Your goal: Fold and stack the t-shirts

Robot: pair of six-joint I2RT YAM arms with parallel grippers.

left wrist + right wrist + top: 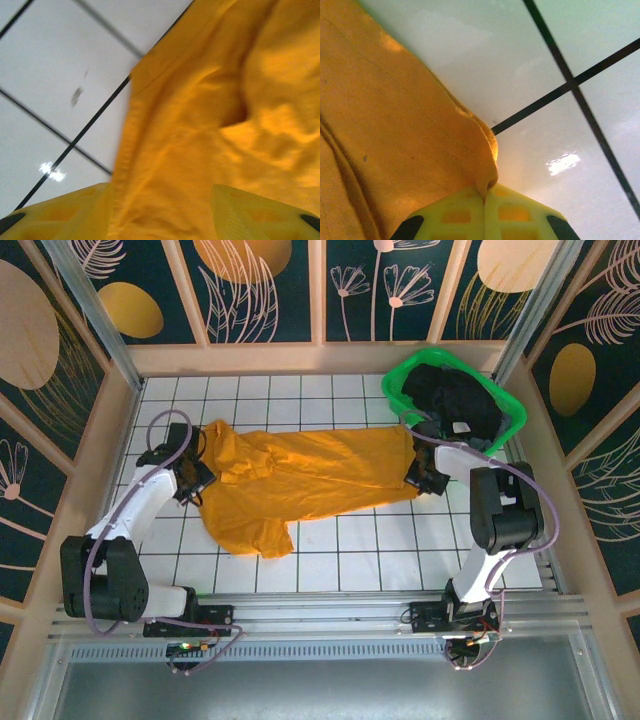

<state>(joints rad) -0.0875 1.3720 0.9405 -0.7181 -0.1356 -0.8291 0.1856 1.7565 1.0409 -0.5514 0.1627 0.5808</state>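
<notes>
Shirt: the orange-yellow t-shirt point(300, 480) lay spread but rumpled across the white tiled table point(400, 550), between both arms.
Right gripper point(486, 195): pinched closed on a hem corner.
Left gripper point(155, 200): fingers partly open, cloth lying between them, nothing gripped.
Cloth: thin, soft, creased; stitched hem.
Risk: a one-sided pull would likely drag or bunch it; the thin hem could slip free.

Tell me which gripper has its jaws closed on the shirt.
The right gripper: its jaws pinch the orange t-shirt; the left gripper has jaws partly open.
</notes>
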